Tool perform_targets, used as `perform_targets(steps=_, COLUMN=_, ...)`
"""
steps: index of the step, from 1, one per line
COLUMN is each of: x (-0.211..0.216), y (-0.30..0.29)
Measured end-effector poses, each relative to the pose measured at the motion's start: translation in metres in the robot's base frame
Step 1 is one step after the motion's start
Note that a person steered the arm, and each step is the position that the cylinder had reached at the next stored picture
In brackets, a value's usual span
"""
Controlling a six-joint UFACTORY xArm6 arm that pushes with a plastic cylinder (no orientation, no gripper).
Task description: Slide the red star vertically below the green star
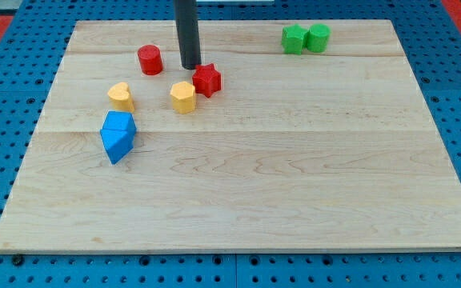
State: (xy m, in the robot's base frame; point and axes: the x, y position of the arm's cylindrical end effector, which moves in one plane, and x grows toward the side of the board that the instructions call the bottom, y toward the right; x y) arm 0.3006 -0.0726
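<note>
The red star [207, 80] lies in the upper left part of the wooden board [294, 160]. My tip [191, 66] rests on the board just up and left of the red star, touching or nearly touching its upper left edge. The green star [294, 38] lies near the view's top right, with a green cylinder [318, 37] touching its right side. The red star is far to the left of and a little below the green star.
A red cylinder [150, 60] stands left of my tip. A yellow hexagonal block [182, 98] touches the red star's lower left. A yellow heart [121, 96] lies further left. Two blue blocks [118, 135] sit together below the heart.
</note>
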Motion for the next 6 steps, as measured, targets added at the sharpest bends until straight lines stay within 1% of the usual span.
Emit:
perform_targets(steps=1, x=0.002, y=-0.018)
perform_targets(steps=2, x=0.019, y=-0.018)
perform_targets(steps=3, x=0.031, y=0.013)
perform_targets(steps=4, x=0.049, y=0.069)
perform_targets(steps=5, x=0.057, y=0.079)
perform_targets(steps=6, x=0.047, y=0.096)
